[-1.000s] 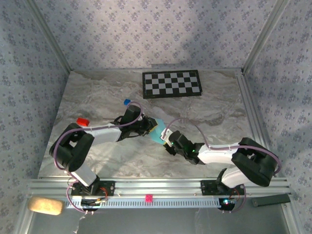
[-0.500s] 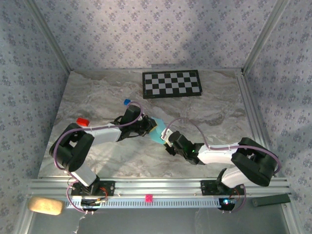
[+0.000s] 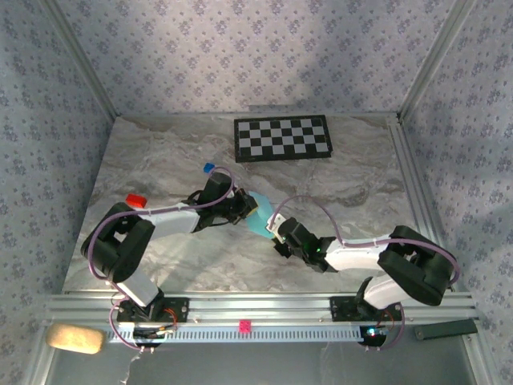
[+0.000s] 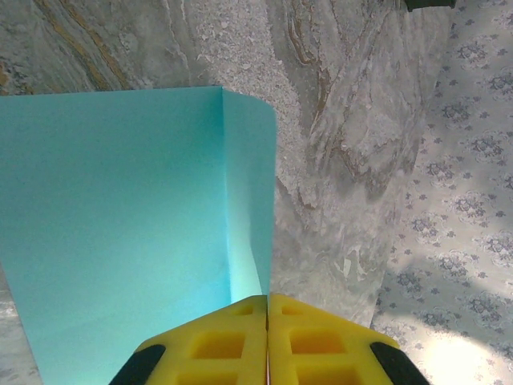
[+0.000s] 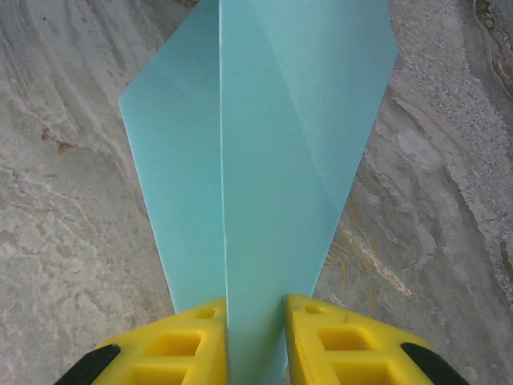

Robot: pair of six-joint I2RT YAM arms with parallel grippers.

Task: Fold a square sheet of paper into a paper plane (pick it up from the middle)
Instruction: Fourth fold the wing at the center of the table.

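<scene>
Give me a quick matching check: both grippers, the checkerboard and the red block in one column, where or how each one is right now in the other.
Things:
1 left gripper
2 right gripper
3 checkerboard
4 red block

States:
A lying flat at the far edge of the table
B fingers apart, paper running between them
C on the table's left side
D fingers pressed together on the paper's fold

Pairs: 1-D; 2-B; 3-A; 4-C

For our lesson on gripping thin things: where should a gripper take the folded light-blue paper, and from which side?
Pinch the raised crease of the square sheet of paper, coming in edge-on along the fold. The fold forms a ridge that two fingers can straddle; the flat panels likely offer no purchase.
</scene>
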